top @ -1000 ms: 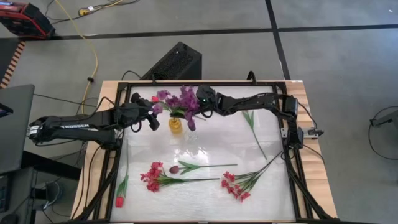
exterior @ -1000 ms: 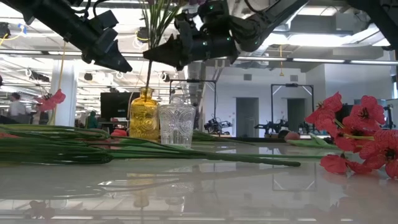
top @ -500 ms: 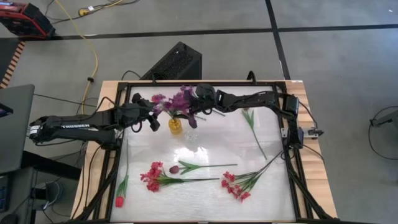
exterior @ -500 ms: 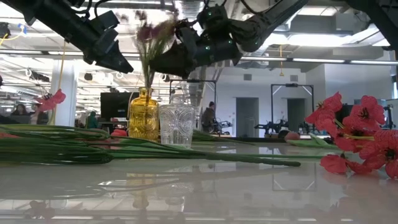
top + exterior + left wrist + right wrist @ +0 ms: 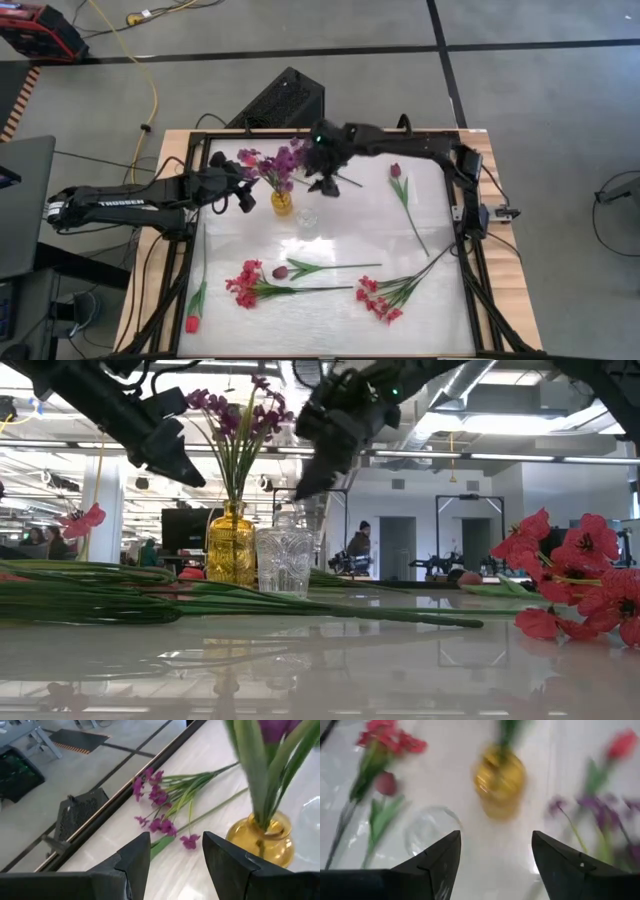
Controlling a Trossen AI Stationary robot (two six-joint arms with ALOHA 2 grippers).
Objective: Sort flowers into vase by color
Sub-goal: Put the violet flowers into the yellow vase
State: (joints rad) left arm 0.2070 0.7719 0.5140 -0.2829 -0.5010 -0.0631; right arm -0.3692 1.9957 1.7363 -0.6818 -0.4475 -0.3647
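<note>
right claw [image 5: 326, 184] spread, empty | left claw [image 5: 243, 186] spread | purple spray [image 5: 275, 163] upright in yellow vase [image 5: 283, 203]

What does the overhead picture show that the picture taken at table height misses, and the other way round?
Only the overhead view shows the whole layout: the single red tulip lying near the table's left edge, the dark maroon tulip beside a red-pink blossom spray, and the black box on the floor behind the table.

Only the table-height view shows the room beyond, with a person standing far off, and the cut pattern of the clear glass vase.

Both show the amber glass vase holding purple blossom sprays, with the left gripper and right gripper on either side of it.
</note>
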